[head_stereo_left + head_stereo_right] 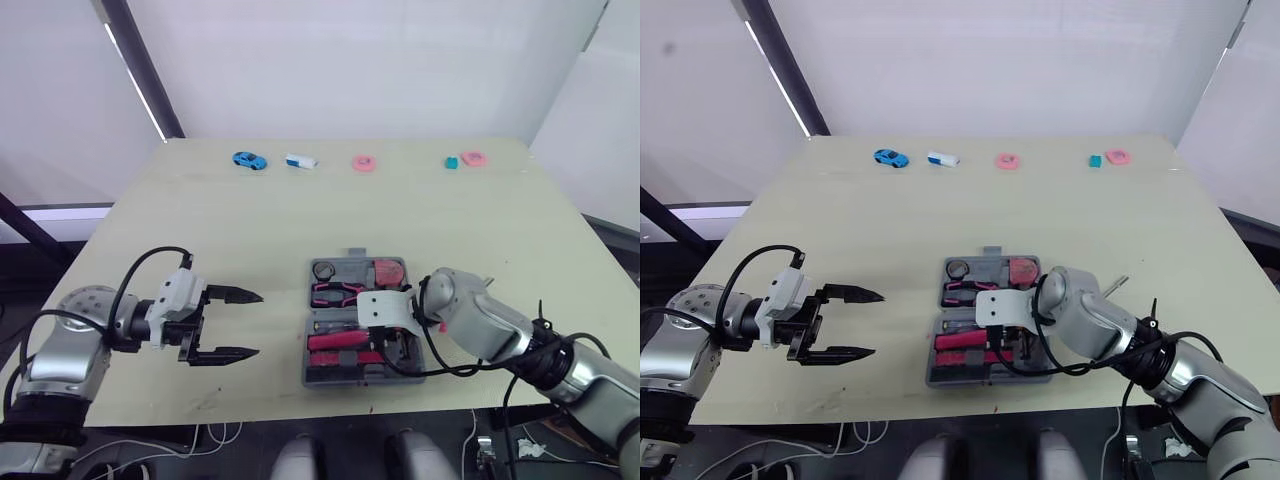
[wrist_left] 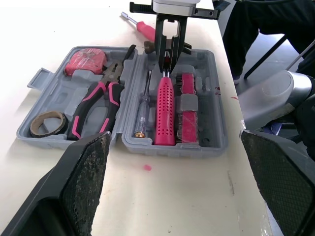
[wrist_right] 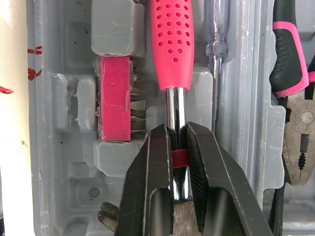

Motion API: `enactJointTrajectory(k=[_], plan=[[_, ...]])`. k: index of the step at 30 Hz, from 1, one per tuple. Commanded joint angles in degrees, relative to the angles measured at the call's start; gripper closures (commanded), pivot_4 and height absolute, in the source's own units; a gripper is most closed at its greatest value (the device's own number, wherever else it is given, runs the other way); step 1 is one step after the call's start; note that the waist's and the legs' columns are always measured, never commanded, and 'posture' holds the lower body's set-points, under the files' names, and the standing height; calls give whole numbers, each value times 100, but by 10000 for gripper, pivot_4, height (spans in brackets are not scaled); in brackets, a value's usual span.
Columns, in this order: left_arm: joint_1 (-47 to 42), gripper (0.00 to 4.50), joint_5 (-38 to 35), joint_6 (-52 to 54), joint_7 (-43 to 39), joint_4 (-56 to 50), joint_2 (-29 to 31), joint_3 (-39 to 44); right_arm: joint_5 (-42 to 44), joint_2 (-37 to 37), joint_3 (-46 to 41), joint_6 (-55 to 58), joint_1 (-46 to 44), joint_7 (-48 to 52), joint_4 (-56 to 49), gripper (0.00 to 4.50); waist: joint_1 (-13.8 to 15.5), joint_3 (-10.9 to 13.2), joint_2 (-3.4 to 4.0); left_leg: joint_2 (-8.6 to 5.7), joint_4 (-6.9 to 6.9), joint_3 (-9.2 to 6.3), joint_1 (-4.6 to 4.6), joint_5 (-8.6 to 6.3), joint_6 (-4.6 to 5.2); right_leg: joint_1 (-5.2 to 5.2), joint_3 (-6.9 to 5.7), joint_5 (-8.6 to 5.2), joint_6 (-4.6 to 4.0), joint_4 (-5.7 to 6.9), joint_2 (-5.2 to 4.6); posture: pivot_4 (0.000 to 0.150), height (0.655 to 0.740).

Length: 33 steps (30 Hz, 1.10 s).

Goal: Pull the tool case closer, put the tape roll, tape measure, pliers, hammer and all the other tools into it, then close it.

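Our right gripper [image 3: 176,135] clamps the chrome neck of the pink-handled hammer [image 3: 172,39] lying in the open grey plastic tool case [image 2: 172,149] near the front edge of the desk [image 1: 250,220]; our left gripper [image 1: 258,323] hangs wide open, empty. Withdrawing before fully releasing could drag the hammer from its slot.

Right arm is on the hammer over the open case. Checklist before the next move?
1. Grip: the right gripper has its jaws shut on the metal shaft of the hammer. ok
2. Seating: the hammer's pink handle lies in its slot; the head is hidden behind the jaws. cannot tell
3. Clearance: the left gripper has its jaws open and is apart from the tool case. ok
4. Stowed: the tape roll, tape measure and pliers sit in their slots. ok
5. All tools in: a red-handled screwdriver lies on the table outside the case. not ok
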Motion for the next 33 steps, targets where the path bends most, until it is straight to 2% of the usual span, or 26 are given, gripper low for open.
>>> enactJointTrajectory(k=[1,2,4,10,19,23,24,25,27,33], plan=[[-70,0,-37,-38,-242,-90,79,91,-5,0,-154,-115,-35,-6,-170,35356,0,0,0,0,0,0,0,0,0,0,0,0,0,0,0,1500,7400],[-72,0,-34,-43,-239,-90,74,88,-12,-2,-168,-134,-32,-27,-160,32544,3,0,0,0,0,0,0,0,0,0,0,0,0,0,0,1500,7400],[-66,0,-36,-40,-227,-102,66,89,-7,26,-238,-170,-6,-104,-144,22297,4,0,0,0,0,1,0,0,0,0,0,0,0,-1,-1,1500,7400],[-73,0,-43,-22,-201,-112,49,87,164,-16,-483,-109,56,-75,-284,22297,9,0,0,0,0,1,0,0,0,0,0,0,0,-1,-1,1500,7400],[-201,0,-152,109,-141,-190,-92,49,1081,201,-1975,-506,760,-368,-501,22297,35,-1,-2,-1,0,1,0,0,0,3,0,1,1,-2,-1,1500,7400],[-330,0,-236,221,-155,-221,-222,16,1467,310,-2449,-1251,1224,-438,-454,33135,38,-2,-4,-2,0,-1,0,0,0,3,0,1,2,-2,-1,1500,7400],[-357,0,-246,239,-163,-221,-247,11,1524,329,-2501,-1377,1302,-443,-426,38937,36,-2,-3,-2,0,0,0,0,0,3,0,1,2,-2,0,1500,7400],[-389,0,-267,311,-182,-222,-266,-11,1594,374,-2544,-1555,1407,-442,-365,39786,26,-2,-4,-2,0,0,0,0,0,3,1,1,2,-2,0,1500,7400],[-463,0,-297,409,-204,-208,-322,-53,1717,507,-2606,-1882,1628,-499,-173,44490,18,-2,-5,-2,0,-1,0,0,0,3,1,1,2,-1,1,1500,7400],[-652,0,-290,426,-241,-211,-472,-123,1549,700,-2380,-3021,2057,-548,626,44490,14,-2,-5,-2,0,0,0,0,0,4,3,1,2,-2,2,1500,7400]])
